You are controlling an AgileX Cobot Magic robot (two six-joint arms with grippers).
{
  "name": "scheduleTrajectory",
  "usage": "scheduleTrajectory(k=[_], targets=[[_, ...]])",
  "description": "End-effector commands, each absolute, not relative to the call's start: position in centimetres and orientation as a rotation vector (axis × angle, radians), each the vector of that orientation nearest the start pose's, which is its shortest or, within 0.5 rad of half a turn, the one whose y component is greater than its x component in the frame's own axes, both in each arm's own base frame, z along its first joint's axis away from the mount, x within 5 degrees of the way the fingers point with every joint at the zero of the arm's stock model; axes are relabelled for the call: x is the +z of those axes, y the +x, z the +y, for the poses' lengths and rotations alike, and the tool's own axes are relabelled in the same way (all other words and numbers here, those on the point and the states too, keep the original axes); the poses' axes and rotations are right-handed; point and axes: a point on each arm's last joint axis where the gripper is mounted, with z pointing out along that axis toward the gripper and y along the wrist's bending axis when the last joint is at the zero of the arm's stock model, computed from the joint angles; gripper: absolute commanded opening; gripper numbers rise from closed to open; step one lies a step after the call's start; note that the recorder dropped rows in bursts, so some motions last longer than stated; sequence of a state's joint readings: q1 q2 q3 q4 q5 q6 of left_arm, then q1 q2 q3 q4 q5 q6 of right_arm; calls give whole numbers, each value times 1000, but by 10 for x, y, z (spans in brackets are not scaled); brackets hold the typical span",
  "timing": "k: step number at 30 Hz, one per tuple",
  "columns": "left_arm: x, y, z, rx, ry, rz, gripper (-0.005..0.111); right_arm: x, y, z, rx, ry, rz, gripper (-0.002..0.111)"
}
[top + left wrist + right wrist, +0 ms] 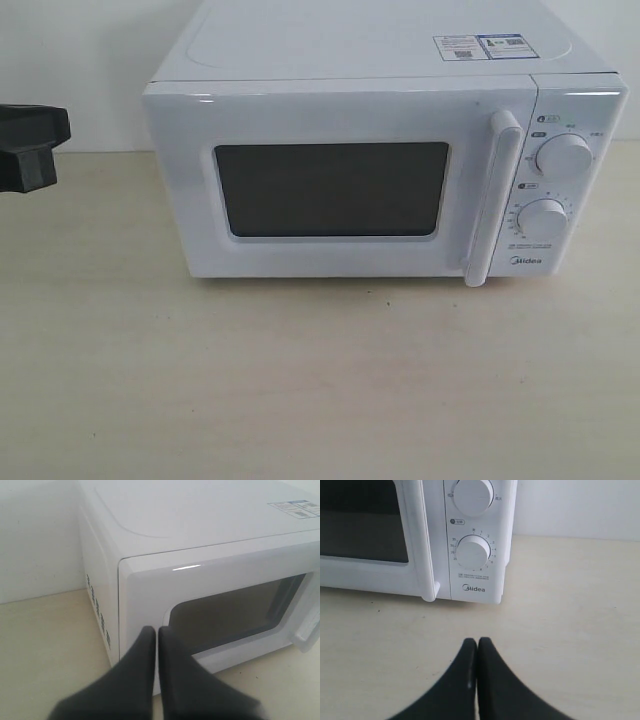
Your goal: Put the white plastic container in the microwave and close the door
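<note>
The white Midea microwave stands on the table with its door shut, dark window facing me and the vertical bar handle at its right. The white plastic container is out of view in every frame. My left gripper is shut and empty, hovering off the microwave's front left corner; in the exterior view only a black part of that arm shows at the left edge. My right gripper is shut and empty above the table in front of the dials.
The pale wooden table spreads in front of the microwave. A white wall stands behind. Two round dials and stickers mark the oven's right side and top.
</note>
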State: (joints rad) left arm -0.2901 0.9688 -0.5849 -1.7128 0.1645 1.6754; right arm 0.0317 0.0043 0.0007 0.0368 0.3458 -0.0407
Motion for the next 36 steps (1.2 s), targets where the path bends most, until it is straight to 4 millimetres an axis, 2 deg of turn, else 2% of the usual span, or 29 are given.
scheduleTrajectory(k=[1,36], targets=[[300,190,-72,-368,349,1827,4,182,53,3,29,-35,1825,0],[301,189,-71,-352,354,1818,4,184,54,3,36,-31,1812,0]])
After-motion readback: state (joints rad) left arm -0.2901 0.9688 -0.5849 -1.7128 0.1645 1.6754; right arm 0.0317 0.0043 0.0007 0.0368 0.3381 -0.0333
